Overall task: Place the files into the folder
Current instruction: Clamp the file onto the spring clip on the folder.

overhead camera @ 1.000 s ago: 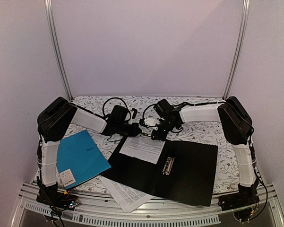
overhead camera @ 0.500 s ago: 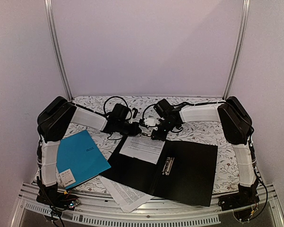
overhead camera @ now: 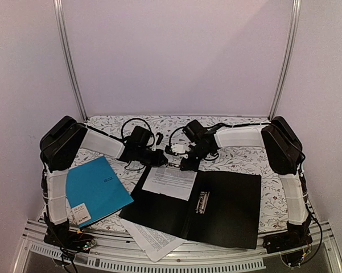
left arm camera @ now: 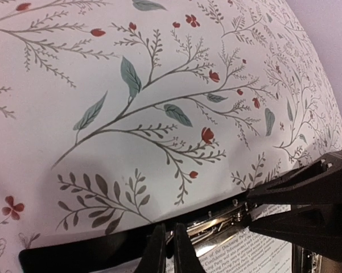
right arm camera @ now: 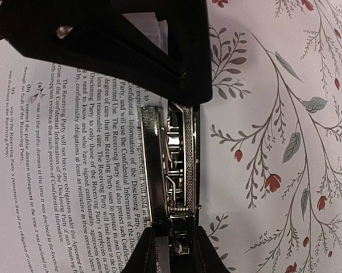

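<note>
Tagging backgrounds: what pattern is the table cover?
Table cover: white, thin grey-green leafy branches, small red flowers. Best in left wrist view.

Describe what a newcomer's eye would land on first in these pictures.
The open black folder lies front and centre, a printed sheet lying on its left half. At its far edge the left gripper and right gripper meet, the right one pinching a metal clip. A teal folder lies left.

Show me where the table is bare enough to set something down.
Bare tablecloth: the strip between the black folder and the right arm, and the band along its far edge. Crowded: the folder's far edge, where the left gripper and right gripper meet at the clip by the printed sheet; the teal folder fills the left.
</note>
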You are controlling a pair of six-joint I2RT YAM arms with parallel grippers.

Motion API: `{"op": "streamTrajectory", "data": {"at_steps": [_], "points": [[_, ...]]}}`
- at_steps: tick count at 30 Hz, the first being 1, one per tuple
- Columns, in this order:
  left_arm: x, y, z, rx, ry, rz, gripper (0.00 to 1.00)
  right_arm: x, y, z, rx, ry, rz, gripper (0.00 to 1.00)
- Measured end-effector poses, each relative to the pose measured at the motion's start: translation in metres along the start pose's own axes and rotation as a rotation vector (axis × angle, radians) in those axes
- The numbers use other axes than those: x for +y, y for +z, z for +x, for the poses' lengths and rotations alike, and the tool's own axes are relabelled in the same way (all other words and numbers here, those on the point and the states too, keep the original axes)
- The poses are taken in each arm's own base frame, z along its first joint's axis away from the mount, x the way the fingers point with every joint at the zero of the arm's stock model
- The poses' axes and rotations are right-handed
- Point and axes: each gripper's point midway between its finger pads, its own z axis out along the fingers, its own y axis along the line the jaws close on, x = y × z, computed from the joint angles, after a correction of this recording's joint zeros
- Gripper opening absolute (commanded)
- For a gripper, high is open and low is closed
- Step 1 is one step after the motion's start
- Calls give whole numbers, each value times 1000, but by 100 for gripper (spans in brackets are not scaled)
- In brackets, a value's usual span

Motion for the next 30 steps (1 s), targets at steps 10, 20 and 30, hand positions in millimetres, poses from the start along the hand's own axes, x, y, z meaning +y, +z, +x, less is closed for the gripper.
{"op": "streamTrajectory", "data": {"at_steps": [10, 20, 30], "points": [[-1, -7, 8, 41, -22, 50, 38, -2, -3, -2, 5, 1, -4, 0], [7, -23, 8, 68, -50, 35, 51, -20, -2, 14, 78, 28, 10, 0], [9, -36, 15, 75, -65, 39, 64, -26, -3, 15, 98, 58, 32, 4]]}}
